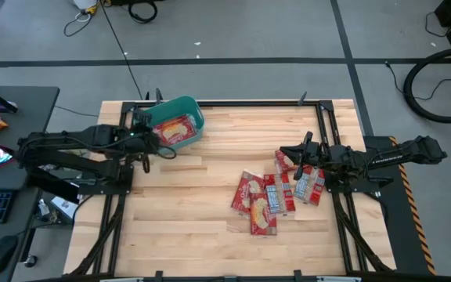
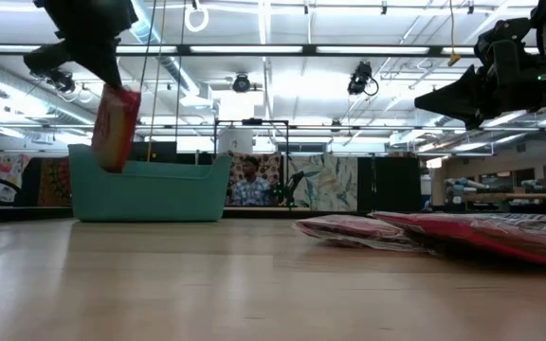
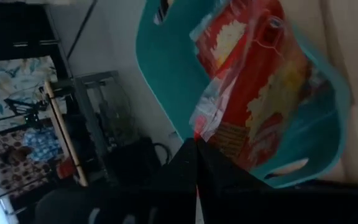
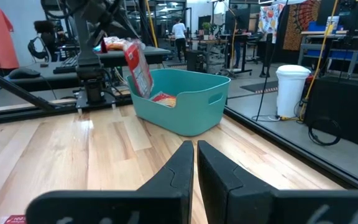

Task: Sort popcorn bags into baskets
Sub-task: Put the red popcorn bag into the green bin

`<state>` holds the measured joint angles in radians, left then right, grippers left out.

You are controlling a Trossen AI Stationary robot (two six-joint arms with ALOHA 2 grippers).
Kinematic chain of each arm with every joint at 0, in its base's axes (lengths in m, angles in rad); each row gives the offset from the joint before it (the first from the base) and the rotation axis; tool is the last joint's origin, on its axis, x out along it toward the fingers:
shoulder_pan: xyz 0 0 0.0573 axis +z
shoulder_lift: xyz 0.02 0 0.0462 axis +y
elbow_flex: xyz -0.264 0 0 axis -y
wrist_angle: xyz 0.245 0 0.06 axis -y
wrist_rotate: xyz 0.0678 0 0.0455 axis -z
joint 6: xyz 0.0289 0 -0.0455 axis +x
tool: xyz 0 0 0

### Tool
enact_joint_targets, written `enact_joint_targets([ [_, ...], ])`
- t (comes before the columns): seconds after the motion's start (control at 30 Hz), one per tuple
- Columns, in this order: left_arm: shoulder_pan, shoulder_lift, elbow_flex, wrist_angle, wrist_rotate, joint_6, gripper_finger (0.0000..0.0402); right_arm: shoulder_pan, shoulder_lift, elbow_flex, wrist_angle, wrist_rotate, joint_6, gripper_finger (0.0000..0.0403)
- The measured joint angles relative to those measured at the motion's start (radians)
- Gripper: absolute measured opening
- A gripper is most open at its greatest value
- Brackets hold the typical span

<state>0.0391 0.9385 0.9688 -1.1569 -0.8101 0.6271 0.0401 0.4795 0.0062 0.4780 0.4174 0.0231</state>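
A popcorn bag [image 2: 115,128] is clamped in the left gripper [image 2: 102,80], hanging over the teal basket [image 2: 150,189] directly below; release seems next. The right gripper [image 4: 194,163], apparently closed and empty, is held above the pile.

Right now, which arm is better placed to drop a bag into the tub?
Left. The left gripper holds a popcorn bag over the teal tub's rim. The right gripper is empty and shut, above the pile across the table.

I'm working in a robotics lab: a wooden table [image 1: 186,196] on a grey floor with loose cables [image 1: 437,74], strip lights [image 2: 282,49] overhead, a person [image 2: 249,182] among workstations behind.
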Motion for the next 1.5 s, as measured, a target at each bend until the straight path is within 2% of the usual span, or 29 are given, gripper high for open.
enact_joint_targets([
  [0.2, 0.074, 0.029, 0.0, 0.045, 0.078, 0.107, 0.0, 0.0, 0.0, 0.0, -0.001, 0.0, 0.0, 0.0025],
  [0.5, 0.177, 0.08, 0.0, 0.201, 0.16, 0.249, 0.0002, 0.0, 0.0, 0.0, 0.0, 0.0, 0.0, 0.0025],
  [0.93, 0.28, 0.211, 0.0, 0.304, 0.269, 0.26, 0.0005, 0.0, 0.0, 0.0, 0.0, 0.0, 0.0, 0.0025],
  [1.17, 0.285, 0.259, 0.001, 0.352, 0.274, 0.259, 0.0011, 0.0, 0.0, 0.0, 0.0, 0.0, 0.0, 0.0025],
  [1.5, 0.284, 0.261, 0.001, 0.388, 0.275, 0.255, 0.0039, 0.0, 0.0, 0.0, 0.0, 0.0, 0.0, 0.0025],
])
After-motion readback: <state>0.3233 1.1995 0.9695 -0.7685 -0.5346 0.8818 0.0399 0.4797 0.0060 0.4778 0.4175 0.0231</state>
